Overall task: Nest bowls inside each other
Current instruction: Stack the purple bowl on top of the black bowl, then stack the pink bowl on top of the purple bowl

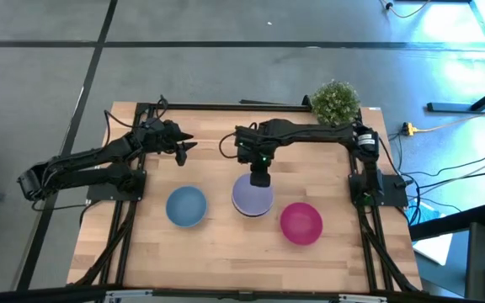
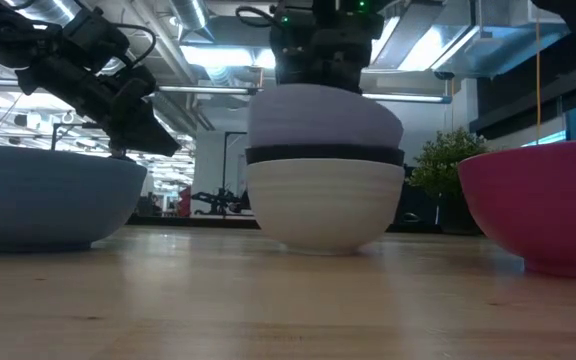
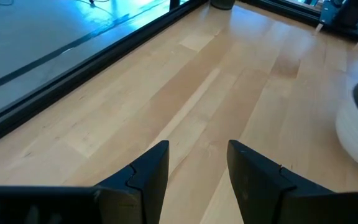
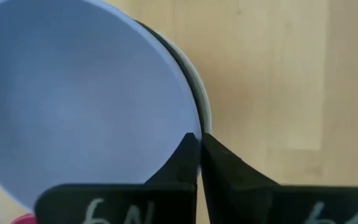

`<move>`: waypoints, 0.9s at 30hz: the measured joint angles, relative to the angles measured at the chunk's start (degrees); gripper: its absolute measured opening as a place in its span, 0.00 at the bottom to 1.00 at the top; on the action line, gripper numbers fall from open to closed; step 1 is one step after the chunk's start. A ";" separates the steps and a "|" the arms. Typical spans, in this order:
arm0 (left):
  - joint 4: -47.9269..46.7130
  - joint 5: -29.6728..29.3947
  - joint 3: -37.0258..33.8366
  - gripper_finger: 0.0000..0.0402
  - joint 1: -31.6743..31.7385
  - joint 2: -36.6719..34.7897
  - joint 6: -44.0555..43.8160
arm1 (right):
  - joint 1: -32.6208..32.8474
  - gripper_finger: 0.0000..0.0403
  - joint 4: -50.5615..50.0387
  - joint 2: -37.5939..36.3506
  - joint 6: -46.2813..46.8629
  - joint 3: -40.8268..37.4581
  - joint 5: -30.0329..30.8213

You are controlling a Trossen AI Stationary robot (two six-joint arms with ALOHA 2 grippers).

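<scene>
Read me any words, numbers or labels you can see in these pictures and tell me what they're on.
Pale hand-drawn marks on the right gripper, in its own wrist view: one looks like "6N", the other is cut off; neither reads surely.
Nothing readable on the lavender bowl or the table.

Wooden table on a grey floor, in an industrial-looking room.

The light wooden table (image 1: 226,244) sits mid-frame on a grey floor (image 1: 40,76) crossed by dark seam lines; bluish light glares across the floor at upper right. A green potted plant (image 1: 336,102) stands at the table's upper right corner, with cables (image 1: 445,126) trailing beyond. The low view shows ceiling beams and bright strip lights (image 2: 208,55) overhead.
</scene>
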 joint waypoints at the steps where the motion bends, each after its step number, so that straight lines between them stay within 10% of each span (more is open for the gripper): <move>1: -0.02 0.00 0.00 0.39 0.02 0.00 0.00 | -0.01 0.02 -0.07 0.00 0.17 0.00 0.98; 15: -0.04 0.00 0.00 0.39 0.00 0.00 0.02 | 0.05 0.02 -1.19 0.00 2.36 0.00 4.37; 27: -0.07 0.00 0.00 0.39 0.02 0.02 0.02 | 0.05 0.27 -1.15 0.00 3.52 0.00 3.76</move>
